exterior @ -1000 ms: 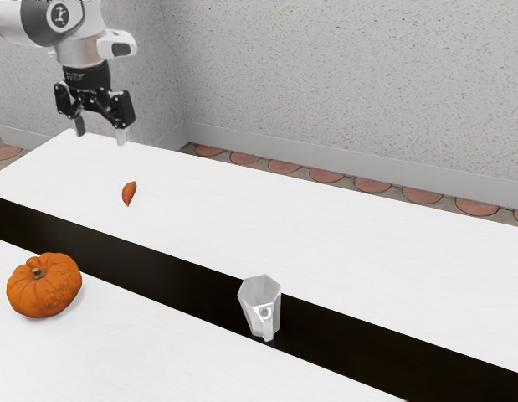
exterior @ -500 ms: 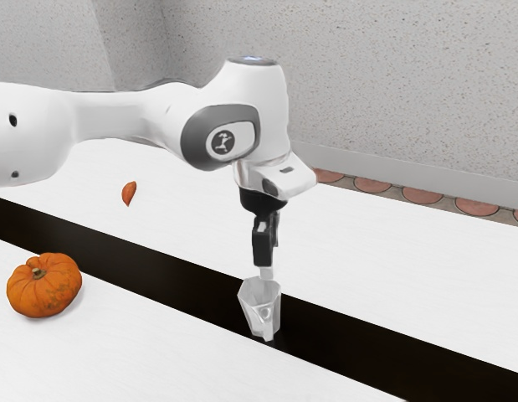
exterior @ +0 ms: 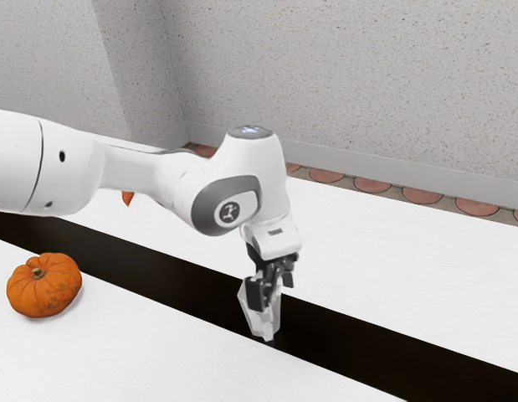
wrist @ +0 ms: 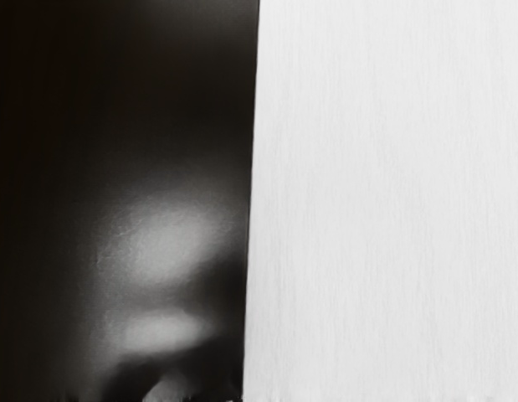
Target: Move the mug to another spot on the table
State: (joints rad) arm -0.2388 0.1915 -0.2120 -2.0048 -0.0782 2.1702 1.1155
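The translucent white faceted mug (exterior: 264, 322) stands upright on the white desk's (exterior: 392, 251) dark strip. The black two-finger claw (exterior: 264, 293) sits at its rim; whether it grips I cannot tell. A shallow rim pinch could slip, tipping the mug.

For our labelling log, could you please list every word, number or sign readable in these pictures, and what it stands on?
No words or numbers can be read.
joint cap on the arm: a small white emblem, too small to read.
mug, pumpkin, table: no text.
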